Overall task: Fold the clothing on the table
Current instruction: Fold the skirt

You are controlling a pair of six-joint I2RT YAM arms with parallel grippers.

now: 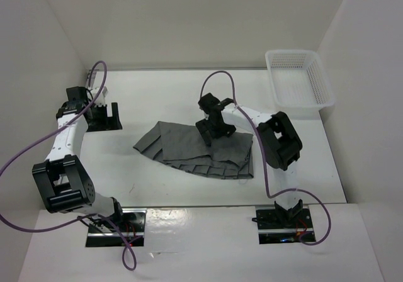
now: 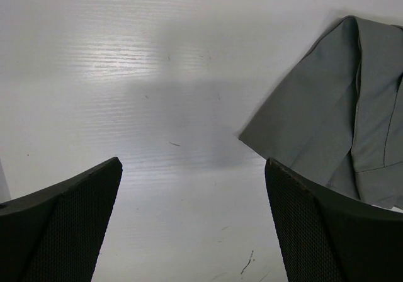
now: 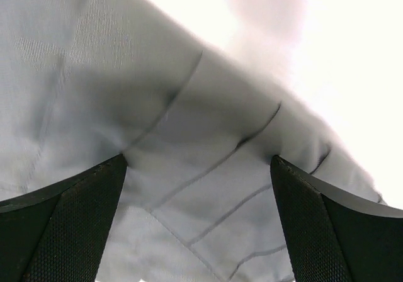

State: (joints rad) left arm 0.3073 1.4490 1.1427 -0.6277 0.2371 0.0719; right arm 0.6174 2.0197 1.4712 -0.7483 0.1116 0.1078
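Right gripper [image 3: 196,162]: jaws spread wide, nothing pinched between them, poised right over the skirt [image 1: 195,150]; pleat lines and a seam filling the gap between the fingers in the wrist view. Contact with the cloth or a slight hover: cannot tell.

Left gripper [image 2: 192,162]: jaws also spread wide, empty, only bare table [image 1: 157,187] between the fingers. One corner of the skirt off to the upper right of that wrist view, apart from the fingers.

Skirt flat at the centre of the overhead view, long axis running left to right with a slight drop toward the right. Pointed corner at its left end, wider pleated mass at the right, layers overlapping along the lower edge.

Deciding relation: cloth straight beneath the right jaws, upper right part of the garment, so right arm far nearer. Left gripper well apart, in the upper left of the overhead view, with the skirt's left corner lying to its lower right.

Likely next: push of the cloth along the table by the open right jaws, judged from position only.

Room: bare table left of and below the skirt. Basket [image 1: 302,107] in the upper right corner, apart from the cloth. Walls close on the left, far and right sides
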